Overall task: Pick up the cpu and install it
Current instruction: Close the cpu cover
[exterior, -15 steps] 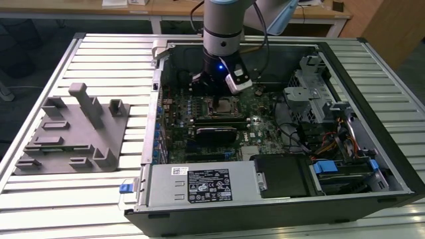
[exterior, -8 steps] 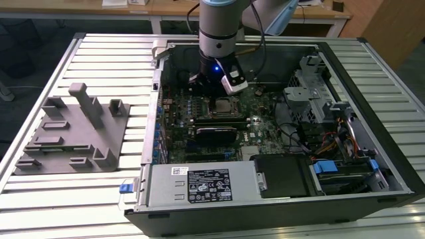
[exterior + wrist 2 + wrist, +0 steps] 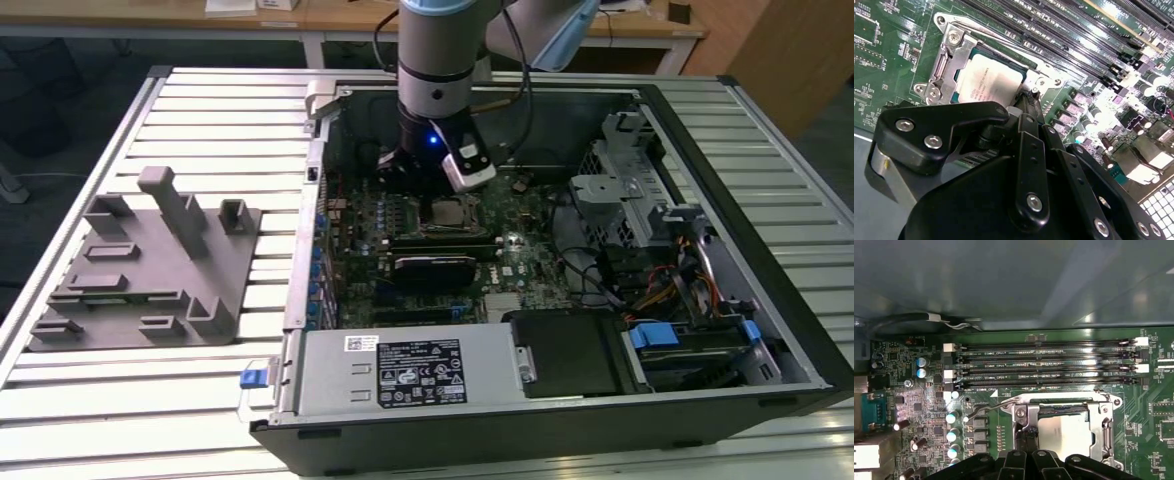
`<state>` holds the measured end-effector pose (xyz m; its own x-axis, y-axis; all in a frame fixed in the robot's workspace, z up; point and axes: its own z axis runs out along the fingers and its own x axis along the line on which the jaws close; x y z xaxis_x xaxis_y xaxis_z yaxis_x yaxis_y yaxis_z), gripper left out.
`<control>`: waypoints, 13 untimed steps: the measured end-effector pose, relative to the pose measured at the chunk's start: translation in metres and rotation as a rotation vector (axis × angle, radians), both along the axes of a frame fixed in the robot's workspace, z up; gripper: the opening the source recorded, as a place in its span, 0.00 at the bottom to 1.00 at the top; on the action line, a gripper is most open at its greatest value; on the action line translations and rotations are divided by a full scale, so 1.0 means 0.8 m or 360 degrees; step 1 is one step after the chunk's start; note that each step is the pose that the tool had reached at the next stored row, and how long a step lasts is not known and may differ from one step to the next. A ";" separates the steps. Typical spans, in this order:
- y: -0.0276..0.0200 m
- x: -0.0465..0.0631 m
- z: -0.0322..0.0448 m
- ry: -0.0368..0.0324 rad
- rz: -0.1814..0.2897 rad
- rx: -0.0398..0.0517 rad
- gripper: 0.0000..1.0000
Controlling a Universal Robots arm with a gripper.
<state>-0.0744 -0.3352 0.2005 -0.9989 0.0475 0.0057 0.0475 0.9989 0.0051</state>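
Gripper hangs low inside the open computer case, its black fingers drawn close together with nothing visibly between them, tips right at the edge of the socket frame. Whether they touch that frame I cannot tell. The case lies on its side on a slatted metal table, and a grey plastic tray with upright posts sits well apart from it, toward the exterior view's left. Inside the case the green motherboard takes up most of the floor, with a row of long dark memory slots running just beside the socket. The cpu lies flat in that socket, its pale silvery top facing up and the metal frame around it, so the placing looks done. As a thing to handle it looks light, thin and stiff. The smooth metal top would likely be slippery, and the underside is probably delicate. The sensible hold, I judge, is on two opposite edges of the darker rim, kept level, with light pressure and no twisting or dragging across the socket.
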 end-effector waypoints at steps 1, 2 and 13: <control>0.0000 0.000 -0.0003 0.0000 0.0000 0.0000 0.11; 0.0000 0.000 -0.0007 0.0000 0.0000 0.0000 0.11; 0.0000 0.007 -0.0014 0.0000 0.0000 0.0000 0.11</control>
<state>-0.0690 -0.3352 0.1994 -0.9989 0.0475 0.0057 0.0475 0.9989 0.0051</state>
